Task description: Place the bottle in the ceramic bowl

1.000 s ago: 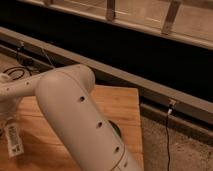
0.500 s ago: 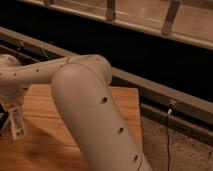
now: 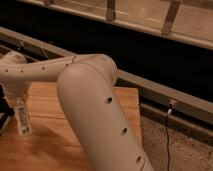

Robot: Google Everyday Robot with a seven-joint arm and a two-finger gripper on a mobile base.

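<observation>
Holding entry: gripper (image 3: pixel 10 111), far left of the arm's elbow (image 3: pixel 90 85), fingers closed on the bottle (image 3: pixel 23 118).
Bottle: upright, neck up, over the wooden table (image 3: pixel 55 142), left of the elbow.
Change: within the last second the bottle has risen and drifted slightly toward the elbow.
Ceramic bowl: not visible; a dark edge showed beside the lower arm earlier.
Judgement: carry under way, placement outstanding.
</observation>
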